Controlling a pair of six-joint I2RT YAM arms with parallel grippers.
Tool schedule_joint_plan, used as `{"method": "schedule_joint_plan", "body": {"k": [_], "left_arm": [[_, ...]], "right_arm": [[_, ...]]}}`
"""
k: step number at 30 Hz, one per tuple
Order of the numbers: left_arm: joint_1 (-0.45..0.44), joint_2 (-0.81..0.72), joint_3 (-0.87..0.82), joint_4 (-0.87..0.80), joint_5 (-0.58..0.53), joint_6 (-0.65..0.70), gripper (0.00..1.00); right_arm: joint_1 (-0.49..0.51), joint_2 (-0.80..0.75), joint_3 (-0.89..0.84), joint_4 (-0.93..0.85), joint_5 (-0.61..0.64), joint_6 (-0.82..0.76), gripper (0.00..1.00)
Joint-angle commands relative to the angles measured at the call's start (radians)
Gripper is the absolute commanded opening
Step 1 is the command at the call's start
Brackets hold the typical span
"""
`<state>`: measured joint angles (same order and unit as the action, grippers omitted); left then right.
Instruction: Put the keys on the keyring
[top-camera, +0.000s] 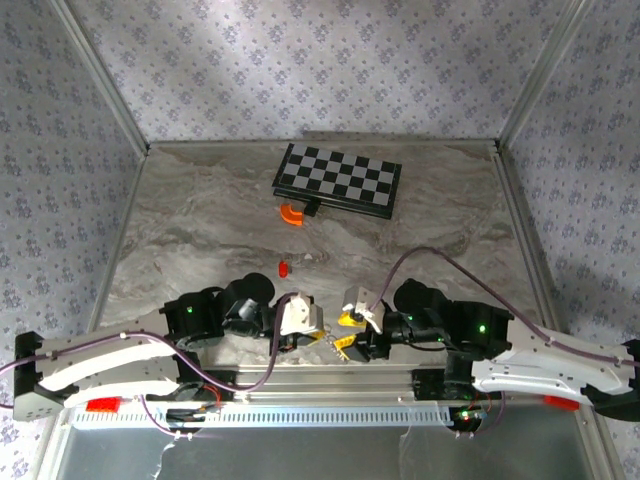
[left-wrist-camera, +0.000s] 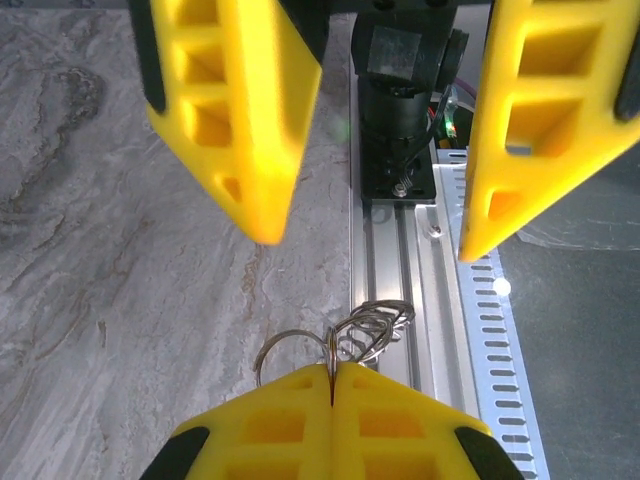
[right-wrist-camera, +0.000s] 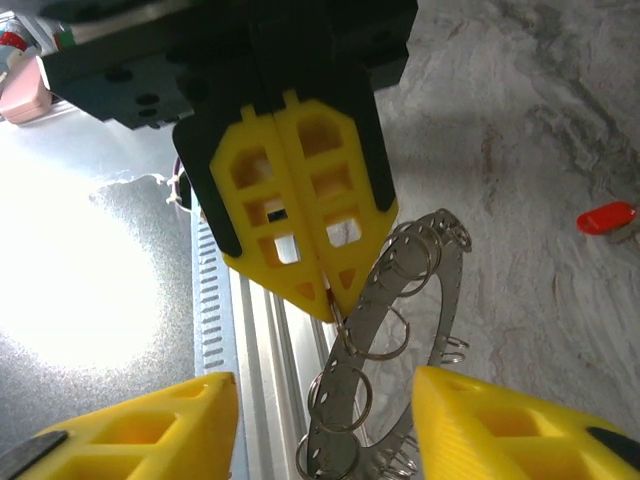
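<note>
Left end effector (left-wrist-camera: 332, 382) pinches keyring (left-wrist-camera: 372, 322) over near-edge rail (left-wrist-camera: 400, 270); red key (right-wrist-camera: 606, 216) well apart.

Bright, blown-out glare, blurred foreground, soft shadows

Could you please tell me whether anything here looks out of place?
The red key lies alone on the table, apart from the keyring pinched in the left gripper; the chessboard sits askew.

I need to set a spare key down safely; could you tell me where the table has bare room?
Free: the marble table left of the chessboard and orange curved piece, and right of the red key below the board. Crowded: the near edge, where left hand and right hand meet at the keyring.
</note>
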<state>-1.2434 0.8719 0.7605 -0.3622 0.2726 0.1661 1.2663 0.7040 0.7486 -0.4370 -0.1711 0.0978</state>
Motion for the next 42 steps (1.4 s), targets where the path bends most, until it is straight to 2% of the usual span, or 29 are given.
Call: {"method": "schedule_joint_plan", "body": {"k": [1, 6, 15, 23, 30, 42], "left_arm": [[-0.010, -0.007, 0.062, -0.026, -0.003, 0.021, 0.00], [-0.016, 0.011, 0.092, -0.073, -0.035, 0.039, 0.00], [-0.030, 0.048, 0.126, -0.093, -0.040, 0.058, 0.00], [-0.038, 0.047, 0.129, -0.078, -0.020, 0.052, 0.00], [-0.047, 0.050, 0.144, -0.089, -0.012, 0.053, 0.00], [-0.068, 0.054, 0.147, -0.089, -0.017, 0.049, 0.00]], "right_arm": [[0.008, -0.025, -0.003, 0.041, 0.030, -0.006, 0.55], [0.008, 0.020, 0.007, 0.023, 0.009, -0.022, 0.58], [0.009, 0.056, -0.003, 0.056, -0.001, -0.039, 0.52], [0.010, 0.079, -0.017, 0.061, 0.019, -0.053, 0.59], [0.010, 0.081, -0.027, 0.066, 0.024, -0.063, 0.59], [0.011, 0.068, -0.050, 0.117, 0.042, -0.087, 0.42]]}}
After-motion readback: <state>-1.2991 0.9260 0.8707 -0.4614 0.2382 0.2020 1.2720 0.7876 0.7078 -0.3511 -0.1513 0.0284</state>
